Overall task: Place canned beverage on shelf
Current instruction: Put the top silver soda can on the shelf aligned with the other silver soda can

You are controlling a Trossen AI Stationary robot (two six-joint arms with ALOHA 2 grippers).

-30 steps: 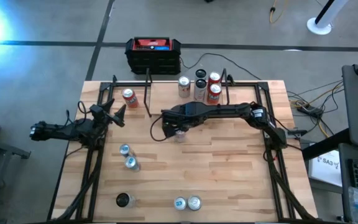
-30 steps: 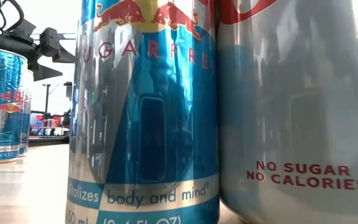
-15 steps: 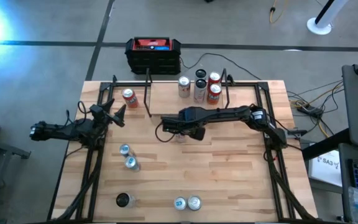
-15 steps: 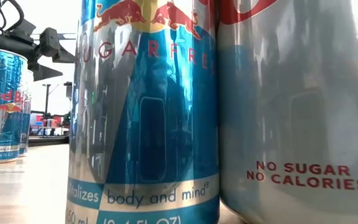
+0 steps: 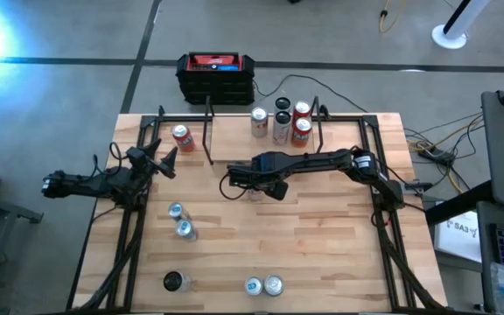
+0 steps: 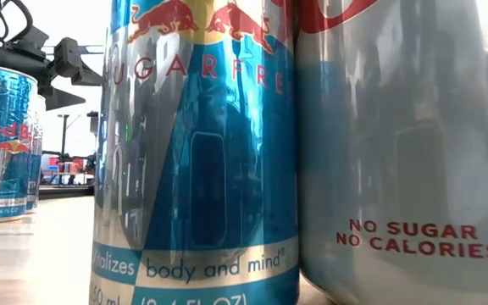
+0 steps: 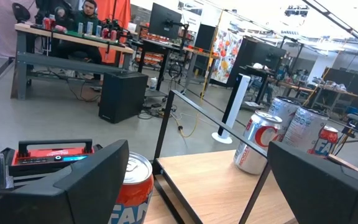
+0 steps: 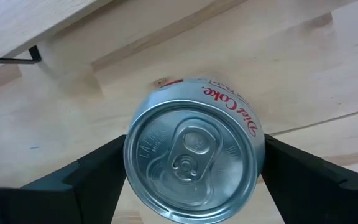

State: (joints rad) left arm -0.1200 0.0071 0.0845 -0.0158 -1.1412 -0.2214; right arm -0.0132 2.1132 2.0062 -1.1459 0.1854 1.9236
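Diet Coke can [image 8: 194,160] stands upright on the table [image 5: 322,236], just in front of the shelf [image 5: 261,144], w/ right gripper [image 8: 191,180] fingers spread either side of it. Left gripper [image 7: 197,180] spread open, near shelf's left end by a red can [image 7: 132,186].

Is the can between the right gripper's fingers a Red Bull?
No, the can between the right gripper fingers reads Diet Coke on its silver side.

Right pincer [image 5: 254,187] over a can, apparently, left pincer [image 5: 166,161] idle
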